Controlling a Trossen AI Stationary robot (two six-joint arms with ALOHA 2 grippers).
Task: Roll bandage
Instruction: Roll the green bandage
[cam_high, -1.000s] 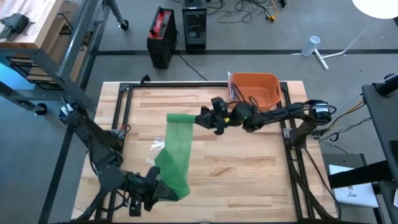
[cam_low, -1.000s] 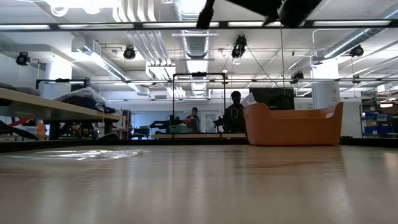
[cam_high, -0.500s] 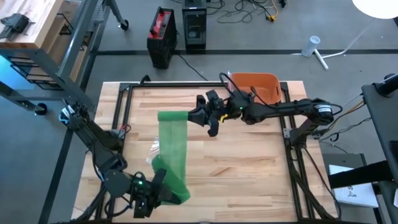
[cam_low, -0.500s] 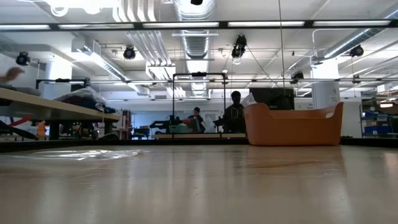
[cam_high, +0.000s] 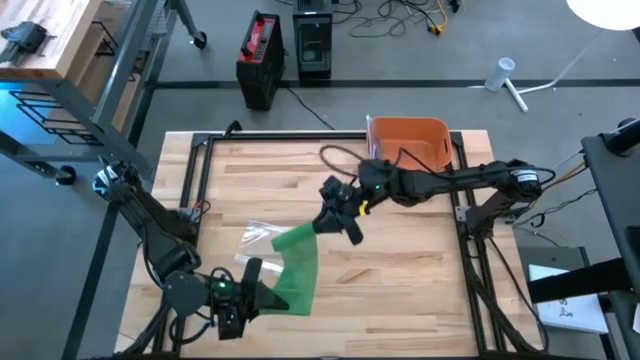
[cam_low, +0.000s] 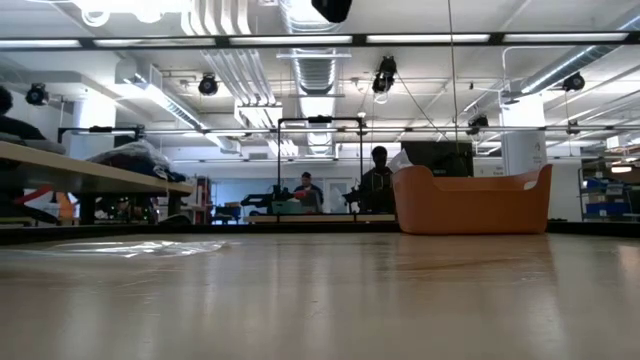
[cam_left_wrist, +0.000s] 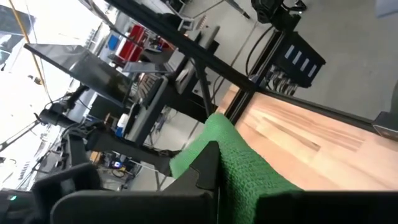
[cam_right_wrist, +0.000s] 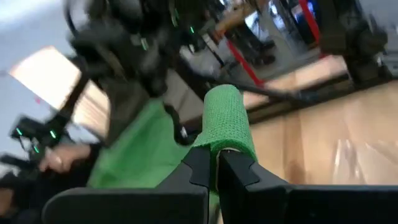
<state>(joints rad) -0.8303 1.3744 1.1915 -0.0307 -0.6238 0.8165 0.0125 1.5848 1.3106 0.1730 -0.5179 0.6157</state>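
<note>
Two dark grippers pinching green woven bandage (cam_high: 296, 262) | right gripper (cam_high: 322, 224) swinging toward 6 o'clock, slackening strip | left gripper (cam_high: 262, 292) clamping near end | rolling barely beginning

The right wrist view is smeared: beyond the bandage (cam_right_wrist: 225, 121) the left arm (cam_right_wrist: 134, 59) and a person's hand (cam_right_wrist: 59, 158) at the frame's side are only blurs. In the low view the table (cam_low: 320, 300) shows neither bandage nor grippers (one dark arm part (cam_low: 331, 8) is cut off at the top edge). In the high view the clear wrapper (cam_high: 256, 236) is partly covered by the bandage.
</note>
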